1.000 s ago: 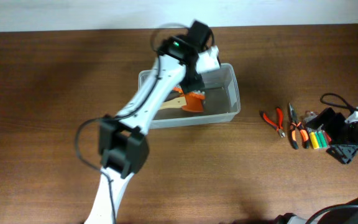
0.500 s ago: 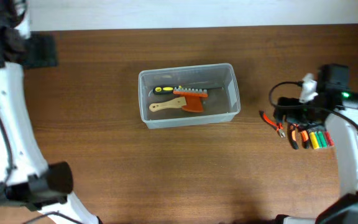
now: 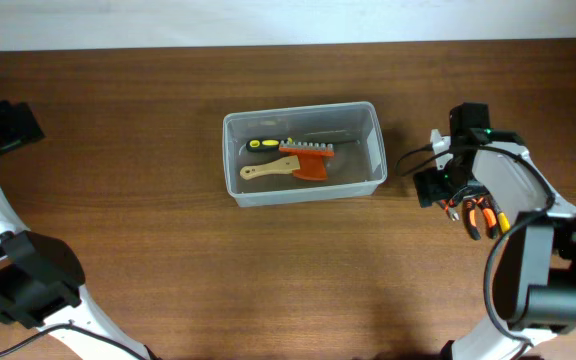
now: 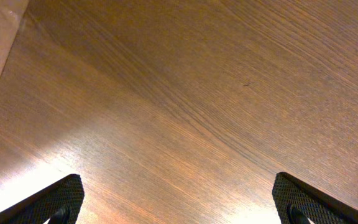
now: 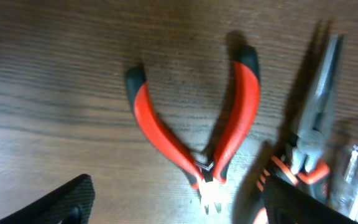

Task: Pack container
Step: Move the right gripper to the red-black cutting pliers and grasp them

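Right wrist view: the right gripper (image 5: 179, 202) stands spread wide with nothing between its fingers, whose dark tips show at the lower left and lower right corners. Under the gap lie red-handled pliers (image 5: 194, 137), handles splayed apart and pointing to the top of the picture, the head toward the camera. Just beside them on the right lie long-nosed pliers (image 5: 312, 118) with orange and black grips, and at the right edge part of a small clear case (image 5: 355, 167) shows, blurred.

In the left wrist view the left gripper (image 4: 179, 205) is also spread wide and empty, over bare wooden table (image 4: 185, 106).

Overhead, the right gripper (image 3: 446, 186) is over the tools at the right of the table, and the left gripper (image 3: 13, 125) is at the far left edge. The container (image 3: 304, 190) sits in the middle of the table, well apart from both grippers, open at the top. In it lie a screwdriver (image 3: 263, 143) with a yellow and black handle, an orange tool (image 3: 308, 162) with a row of small metal pieces along its upper edge, and a pale wooden handle (image 3: 266, 171) touching the orange tool's left side. All three lie in the left and middle part of the container.
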`<state>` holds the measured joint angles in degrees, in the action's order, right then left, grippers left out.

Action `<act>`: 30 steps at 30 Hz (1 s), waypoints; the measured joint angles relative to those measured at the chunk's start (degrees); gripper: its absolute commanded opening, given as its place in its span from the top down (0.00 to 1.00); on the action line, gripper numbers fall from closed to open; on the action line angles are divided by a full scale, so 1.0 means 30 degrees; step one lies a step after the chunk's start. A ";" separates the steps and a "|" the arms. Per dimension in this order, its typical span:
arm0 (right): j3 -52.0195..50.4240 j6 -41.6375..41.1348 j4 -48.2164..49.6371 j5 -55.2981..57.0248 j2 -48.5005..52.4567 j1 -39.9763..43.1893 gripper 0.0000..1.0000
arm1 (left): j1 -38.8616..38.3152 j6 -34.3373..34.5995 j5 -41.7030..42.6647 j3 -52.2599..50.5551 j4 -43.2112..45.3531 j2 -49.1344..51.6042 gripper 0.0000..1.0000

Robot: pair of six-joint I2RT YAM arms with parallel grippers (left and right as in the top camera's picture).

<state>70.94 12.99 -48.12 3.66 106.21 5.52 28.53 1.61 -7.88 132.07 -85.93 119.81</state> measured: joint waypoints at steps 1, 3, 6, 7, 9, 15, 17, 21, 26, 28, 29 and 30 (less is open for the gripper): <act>0.0007 0.0124 0.0117 0.0007 0.0248 0.0000 0.20 | 0.0066 0.0000 0.0000 0.0000 0.0000 0.0022 0.01; 0.0000 0.0291 0.0299 0.0007 0.0510 0.0000 0.23 | 0.0131 0.0000 0.0029 0.0000 0.0000 0.0051 0.01; 0.0007 0.0357 0.0656 -0.0015 0.0590 0.0000 0.30 | 0.0124 0.0000 0.0087 0.0000 0.0000 0.0080 0.01; 0.0000 0.0379 0.0801 -0.0015 0.0590 0.0000 0.30 | 0.0124 0.0000 0.0138 0.0000 0.0000 0.0102 0.01; 0.0000 0.0415 0.1013 -0.0007 0.0590 0.0000 0.37 | 0.0124 0.0000 0.0146 0.0000 0.0000 0.0146 0.01; 0.0000 0.0466 0.1333 -0.0102 0.0612 0.0000 0.41 | 0.0124 0.0000 0.0146 0.0000 0.0000 0.0226 0.01; 0.0007 0.0466 0.1348 -0.0335 0.0663 0.0000 0.41 | 0.0124 0.0000 0.0146 0.0000 0.0000 0.0226 0.01; 0.0000 0.0459 0.1319 -0.0678 0.1064 0.0000 0.41 | 0.0124 0.0000 0.0146 0.0000 0.0000 0.0226 0.01; 0.0000 0.0459 0.1056 -0.1107 0.1428 0.0000 0.41 | 0.0124 0.0000 0.0146 0.0000 0.0000 0.0226 0.01; 0.0007 0.0459 0.1056 -0.1180 0.1479 0.0000 0.45 | 0.0124 0.0000 0.0146 0.0000 0.0000 0.0226 0.01; 0.0007 0.0459 0.1056 -0.1217 0.1515 0.0000 0.49 | 0.0124 0.0000 0.0146 0.0000 0.0000 0.0226 0.01; 0.0000 0.0539 0.1064 -0.1246 0.1552 0.0000 0.52 | 0.0124 0.0000 0.0146 0.0000 0.0000 0.0226 0.01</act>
<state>70.94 14.61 -44.93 -0.08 110.87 5.52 28.91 1.61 -7.44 132.07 -85.93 120.49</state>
